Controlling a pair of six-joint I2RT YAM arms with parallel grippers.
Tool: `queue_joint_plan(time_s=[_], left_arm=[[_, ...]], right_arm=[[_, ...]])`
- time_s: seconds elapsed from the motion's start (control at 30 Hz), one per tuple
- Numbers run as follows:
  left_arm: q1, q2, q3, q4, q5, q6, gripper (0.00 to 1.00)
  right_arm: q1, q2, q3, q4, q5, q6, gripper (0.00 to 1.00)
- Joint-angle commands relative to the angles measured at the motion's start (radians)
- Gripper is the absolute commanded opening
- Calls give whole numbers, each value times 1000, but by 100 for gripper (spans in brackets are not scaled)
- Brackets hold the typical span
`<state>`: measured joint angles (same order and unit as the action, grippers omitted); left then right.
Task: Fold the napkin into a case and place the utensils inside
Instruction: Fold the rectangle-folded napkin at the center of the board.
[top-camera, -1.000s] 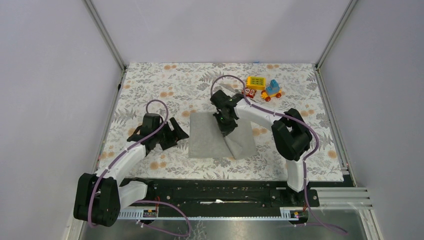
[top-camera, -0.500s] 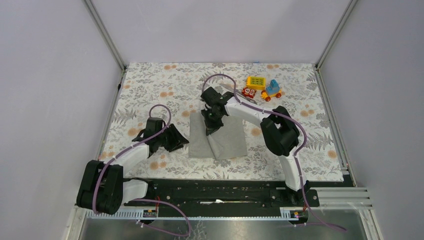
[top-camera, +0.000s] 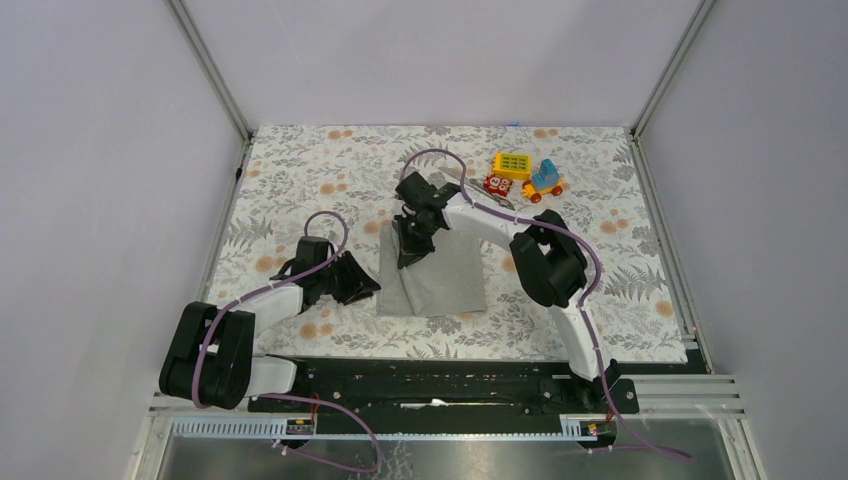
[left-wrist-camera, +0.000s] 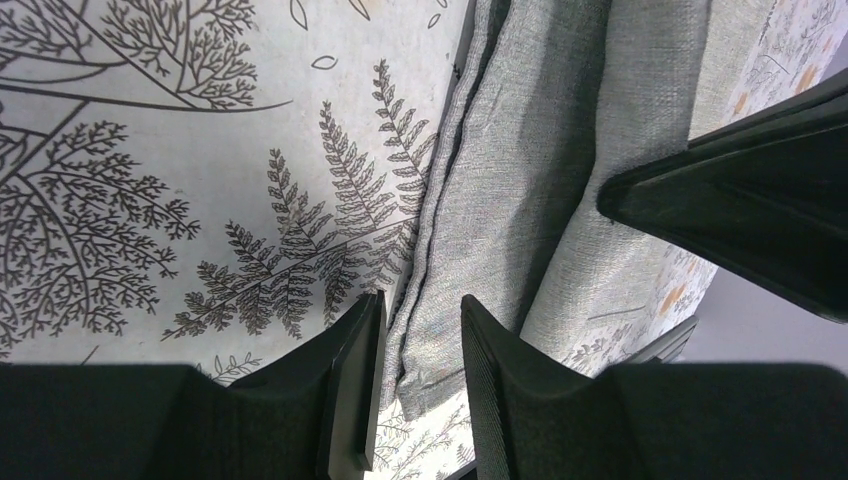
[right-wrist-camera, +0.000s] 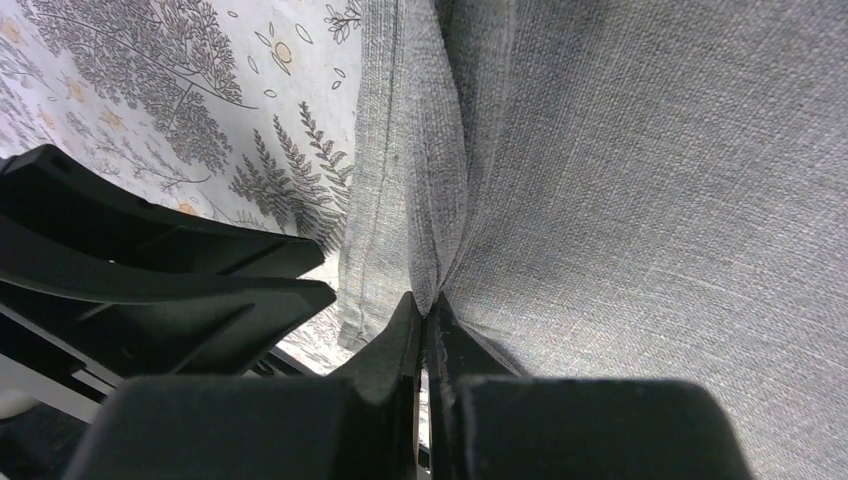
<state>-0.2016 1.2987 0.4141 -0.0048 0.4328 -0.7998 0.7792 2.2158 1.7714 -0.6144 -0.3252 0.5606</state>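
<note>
Mid-fold: pinching a pleat of the napkin (right-wrist-camera: 620, 200) with the right claw (right-wrist-camera: 428, 305), centre frame; straddling its lower-left hem with the left claw (left-wrist-camera: 421, 308), half spread. Next, probably: clamp hem, lay fold flat.

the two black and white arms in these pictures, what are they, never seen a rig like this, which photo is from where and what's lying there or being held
They are two robot arms bolted at the near edge of a table, each ending in a two-finger gripper. The wide picture comes from a fixed camera above and behind them. The two close-ups come from cameras on the wrists, so each shows its own black fingers. On the floral tablecloth lie a grey napkin and, at the far side, some colourful toy blocks. The right gripper is shut on a raised fold of the napkin. The left gripper has its fingers on either side of the napkin's edge; whether it pinches yet is unclear.
</note>
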Motion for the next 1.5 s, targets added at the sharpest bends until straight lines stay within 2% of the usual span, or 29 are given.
queue_joint_plan(time_s=[0.0,0.53,1.13,1.17,1.33,1.47], left_arm=[[3,4,-16,46,17,2,38],[2,-48,-35,36,17,-1,37],[2,-91,-46,16,10,7,37],[3,-94,-46,14,10,7,37],[4,-144,-30,-41,-16,7,38],[28,-288,-11,-171,-100,21,44]], right_arm=[[16,23,41,48,-59,51,0],[29,62,56,72,-27,95,0],[28,59,82,-9,93,105,0],[28,60,78,6,76,104,1],[28,72,68,119,-84,123,24],[27,47,40,231,-171,173,43]])
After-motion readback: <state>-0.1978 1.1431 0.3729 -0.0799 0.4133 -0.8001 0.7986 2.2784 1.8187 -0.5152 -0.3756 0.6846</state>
